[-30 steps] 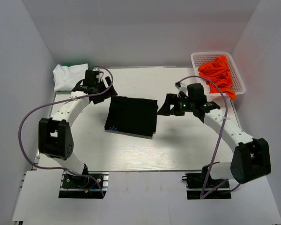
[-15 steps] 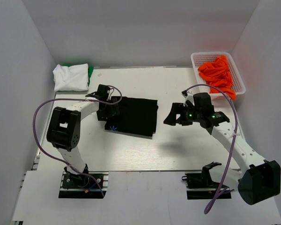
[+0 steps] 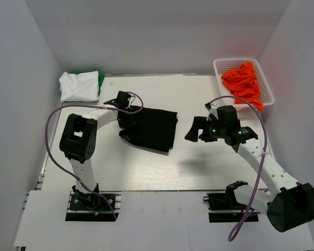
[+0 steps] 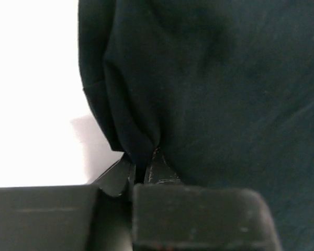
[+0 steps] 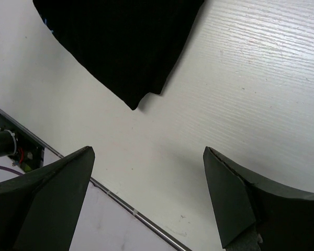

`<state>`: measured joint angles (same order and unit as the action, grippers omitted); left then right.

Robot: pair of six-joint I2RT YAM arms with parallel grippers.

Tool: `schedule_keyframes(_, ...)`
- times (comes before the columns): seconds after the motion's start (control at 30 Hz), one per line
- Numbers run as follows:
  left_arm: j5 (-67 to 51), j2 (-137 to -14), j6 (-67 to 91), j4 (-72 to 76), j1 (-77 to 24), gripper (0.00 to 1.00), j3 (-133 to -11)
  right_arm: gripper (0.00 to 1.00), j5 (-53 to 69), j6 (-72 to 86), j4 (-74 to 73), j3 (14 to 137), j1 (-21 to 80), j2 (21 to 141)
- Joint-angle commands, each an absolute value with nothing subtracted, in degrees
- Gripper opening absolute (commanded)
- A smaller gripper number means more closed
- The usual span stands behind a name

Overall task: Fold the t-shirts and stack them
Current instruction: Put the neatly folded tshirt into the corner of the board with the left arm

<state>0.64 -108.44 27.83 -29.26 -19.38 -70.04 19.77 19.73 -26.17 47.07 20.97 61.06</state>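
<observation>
A folded black t-shirt [image 3: 153, 128] lies mid-table. My left gripper [image 3: 126, 118] is at its left edge, and in the left wrist view the gripper [image 4: 144, 162] is shut on a pinched fold of the black cloth [image 4: 225, 78]. My right gripper [image 3: 193, 129] hovers to the right of the shirt, apart from it. Seen from the right wrist, it [image 5: 149, 151] stands wide open over bare table, with the shirt's corner [image 5: 120, 42] ahead. A folded white t-shirt [image 3: 78, 85] lies at the back left on a green one [image 3: 101, 81]. Orange t-shirts [image 3: 243, 83] fill a basket.
The white basket [image 3: 215, 68] stands at the back right corner. The table's near edge [image 5: 120, 201] with its metal rail shows in the right wrist view. White walls enclose the table on three sides.
My left gripper moved right from the back left onto the black shirt's left edge and shut on it. The right gripper drew back slightly from the shirt, still open.
</observation>
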Motion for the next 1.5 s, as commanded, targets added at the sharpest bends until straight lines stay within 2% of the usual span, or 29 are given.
schedule_keyframes(0.0, 1.67, -116.18, 26.81, -31.19, -19.78, 0.0, -68.81, 0.9, 18.28, 19.07, -26.45, 48.51, 20.74, 59.85)
schedule_keyframes(0.27, 12.2, -113.29, 22.42, -38.75, -18.54, 0.0, -83.65, 0.9, 16.7, 19.25, -26.63, 48.87, 20.83, 59.24)
schedule_keyframes(0.5, 20.73, -111.01, 10.21, -39.47, -17.93, 0.0, -98.59, 0.9, 15.21, 19.42, -27.24, 49.31, 20.65, 58.45)
schedule_keyframes(0.77, 23.9, -114.25, 1.94, -38.41, -12.84, 0.0, -111.6, 0.9, 13.27, 19.34, -28.56, 51.76, 20.74, 59.23)
schedule_keyframes(0.9, 24.43, -118.29, -0.61, -37.71, -9.94, 0.0, -122.14, 0.9, 12.92, 18.99, -30.06, 54.75, 20.65, 60.73)
schedule_keyframes(1.17, 22.59, -119.88, -9.04, -26.55, -4.75, 0.0, -124.54, 0.9, 14.15, 19.24, -30.5, 59.33, 20.74, 64.42)
schedule_keyframes(1.47, 17.32, -121.99, -10.9, -22.06, 1.66, 0.0, -130.16, 0.9, 18.28, 20.39, -29.45, 62.84, 20.83, 68.81)
